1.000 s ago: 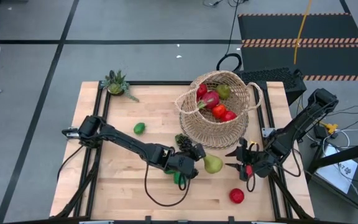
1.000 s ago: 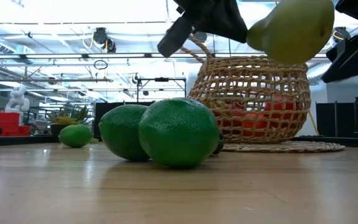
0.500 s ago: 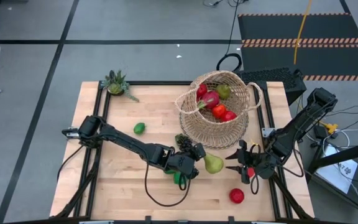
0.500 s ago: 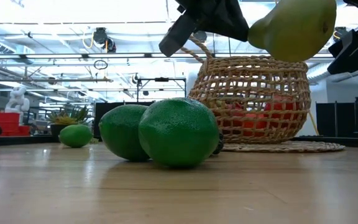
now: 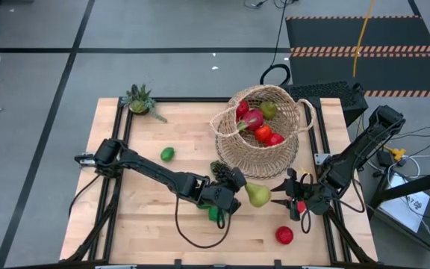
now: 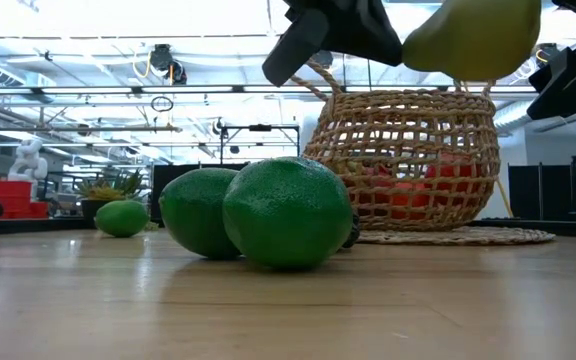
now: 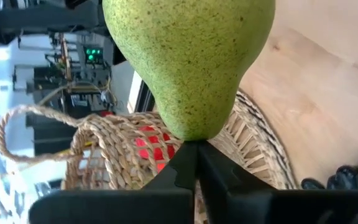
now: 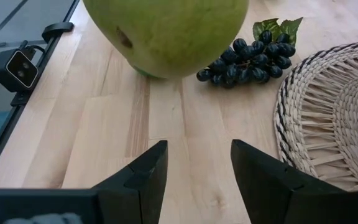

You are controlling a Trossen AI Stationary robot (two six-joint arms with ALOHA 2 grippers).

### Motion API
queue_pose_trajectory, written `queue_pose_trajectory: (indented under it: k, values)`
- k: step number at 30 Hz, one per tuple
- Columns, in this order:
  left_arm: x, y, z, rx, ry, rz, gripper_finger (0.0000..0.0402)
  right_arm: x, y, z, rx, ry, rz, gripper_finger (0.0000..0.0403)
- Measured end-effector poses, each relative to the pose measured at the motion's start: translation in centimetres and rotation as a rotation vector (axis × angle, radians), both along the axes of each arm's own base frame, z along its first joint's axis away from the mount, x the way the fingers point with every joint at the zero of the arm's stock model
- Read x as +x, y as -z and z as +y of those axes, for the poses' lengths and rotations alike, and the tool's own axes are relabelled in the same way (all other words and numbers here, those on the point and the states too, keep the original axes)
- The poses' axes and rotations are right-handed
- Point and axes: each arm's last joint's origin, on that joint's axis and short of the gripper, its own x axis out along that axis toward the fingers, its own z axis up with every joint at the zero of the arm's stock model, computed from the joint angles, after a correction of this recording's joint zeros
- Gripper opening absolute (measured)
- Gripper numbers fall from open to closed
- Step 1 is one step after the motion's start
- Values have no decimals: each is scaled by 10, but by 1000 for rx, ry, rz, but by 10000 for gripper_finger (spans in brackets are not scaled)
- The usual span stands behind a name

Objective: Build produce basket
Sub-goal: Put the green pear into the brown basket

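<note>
The speckled yellow-green pear (image 5: 257, 196) is hanging pinched by its narrow tip in my left gripper (image 5: 237, 187), centre-frame, below the round tan wicker basket (image 5: 254, 151). Such a thin hold is risking slippage. Right gripper (image 5: 288, 196) is waiting open.

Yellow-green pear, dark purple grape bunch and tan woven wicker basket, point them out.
Yellow-green pear (image 7: 191, 56): left wrist view, speckled body.
Dark purple grape bunch (image 8: 247, 62): right wrist view, cluster's middle.
Tan woven wicker basket (image 6: 408, 135): low view, front wall.
</note>
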Motion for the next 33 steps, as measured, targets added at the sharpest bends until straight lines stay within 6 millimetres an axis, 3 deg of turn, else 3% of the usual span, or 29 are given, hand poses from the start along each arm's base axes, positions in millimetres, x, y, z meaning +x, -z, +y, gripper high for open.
queue_pose_trajectory:
  k: [8,13,21,33]
  values:
    - [1,0,4,-162,-91,-59,17,0,0,0,0,0,0,171]
    - [4,0,9,-270,-148,-100,4,0,0,0,0,0,0,171]
    - [13,-8,23,-591,-287,-285,13,0,0,0,0,0,0,171]
    - [21,-18,39,-903,-410,-489,6,0,0,-1,-10,16,-11,171]
